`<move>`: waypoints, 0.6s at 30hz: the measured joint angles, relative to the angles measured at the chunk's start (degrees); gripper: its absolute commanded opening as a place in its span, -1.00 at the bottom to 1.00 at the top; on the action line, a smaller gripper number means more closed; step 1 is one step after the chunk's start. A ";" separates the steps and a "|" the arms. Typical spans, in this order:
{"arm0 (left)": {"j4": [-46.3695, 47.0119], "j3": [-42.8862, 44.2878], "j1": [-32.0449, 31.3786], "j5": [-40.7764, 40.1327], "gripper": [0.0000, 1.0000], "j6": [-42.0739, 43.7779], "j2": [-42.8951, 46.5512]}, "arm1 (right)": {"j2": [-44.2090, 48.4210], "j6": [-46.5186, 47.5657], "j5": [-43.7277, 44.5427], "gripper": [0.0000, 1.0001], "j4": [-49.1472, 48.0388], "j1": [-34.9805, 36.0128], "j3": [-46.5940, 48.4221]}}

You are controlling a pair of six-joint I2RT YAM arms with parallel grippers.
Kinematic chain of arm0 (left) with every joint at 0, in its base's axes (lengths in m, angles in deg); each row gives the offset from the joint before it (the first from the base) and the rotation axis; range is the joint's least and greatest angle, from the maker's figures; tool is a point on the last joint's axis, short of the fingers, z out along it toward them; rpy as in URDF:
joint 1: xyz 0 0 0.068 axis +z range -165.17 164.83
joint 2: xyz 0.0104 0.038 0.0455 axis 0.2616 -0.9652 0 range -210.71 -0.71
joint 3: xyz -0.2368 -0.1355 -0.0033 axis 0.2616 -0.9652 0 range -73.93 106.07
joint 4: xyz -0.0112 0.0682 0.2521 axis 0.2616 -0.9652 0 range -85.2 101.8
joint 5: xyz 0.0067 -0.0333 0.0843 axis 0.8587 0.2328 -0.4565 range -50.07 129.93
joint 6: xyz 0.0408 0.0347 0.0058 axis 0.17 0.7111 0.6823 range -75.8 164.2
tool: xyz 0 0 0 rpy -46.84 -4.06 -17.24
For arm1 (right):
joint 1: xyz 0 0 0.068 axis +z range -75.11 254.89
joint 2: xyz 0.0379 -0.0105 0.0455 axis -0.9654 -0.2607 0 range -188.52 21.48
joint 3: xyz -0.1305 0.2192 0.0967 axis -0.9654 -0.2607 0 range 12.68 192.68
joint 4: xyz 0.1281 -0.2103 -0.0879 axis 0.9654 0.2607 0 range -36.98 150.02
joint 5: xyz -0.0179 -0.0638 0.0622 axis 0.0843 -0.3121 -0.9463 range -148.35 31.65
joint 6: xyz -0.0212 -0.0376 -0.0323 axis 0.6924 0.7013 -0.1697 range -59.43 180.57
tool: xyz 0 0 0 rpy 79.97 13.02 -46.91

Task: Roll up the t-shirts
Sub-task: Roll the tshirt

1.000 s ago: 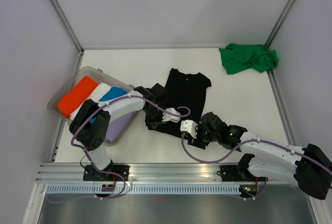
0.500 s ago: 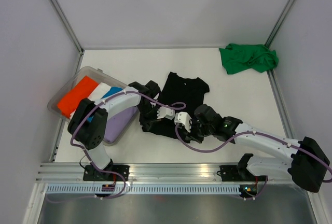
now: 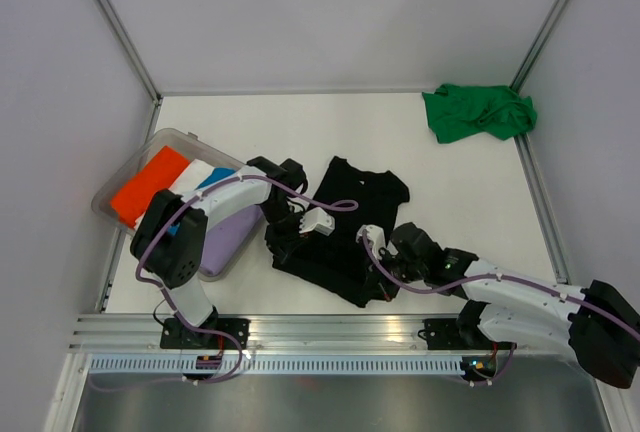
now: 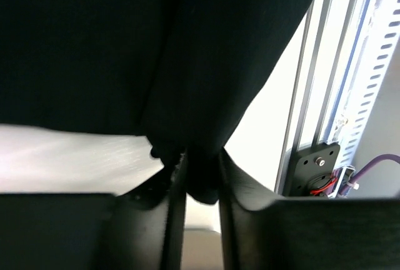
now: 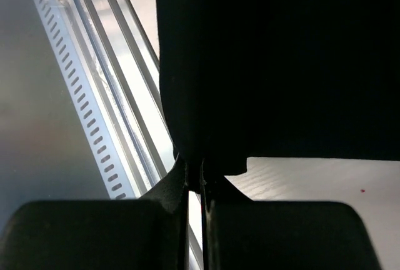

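Note:
The black t-shirt (image 3: 350,214) lies mostly spread mid-table, its lower part drawn toward the near edge. My left gripper (image 3: 287,245) is at its left hem. In the left wrist view a fold of the black t-shirt (image 4: 125,45) fills the narrow gap of the left gripper (image 4: 201,157), whose jaws stand a little apart. My right gripper (image 3: 380,290) is at the near right corner. In the right wrist view the right gripper (image 5: 195,167) is pinched tight on the edge of the black t-shirt (image 5: 281,64). The green t-shirt (image 3: 478,112) sits bunched at the far right corner, untouched.
A clear plastic tub (image 3: 112,192) at the left holds folded orange (image 3: 150,180), white, blue and lilac (image 3: 232,242) shirts. The aluminium rail (image 3: 330,330) runs along the near edge, close beside both grippers. Grey walls enclose the table.
The right gripper closed on the black t-shirt's near edge and pulled it toward the rail. The shirt slid nearer and straightened. The left jaws have parted slightly around their fold.

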 measured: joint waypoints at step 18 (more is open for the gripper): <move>-1.44 1.44 0.17 3.48 -0.95 -1.57 -1.09 | 1.44 -17.62 -12.52 -0.99 -13.33 -13.68 -12.20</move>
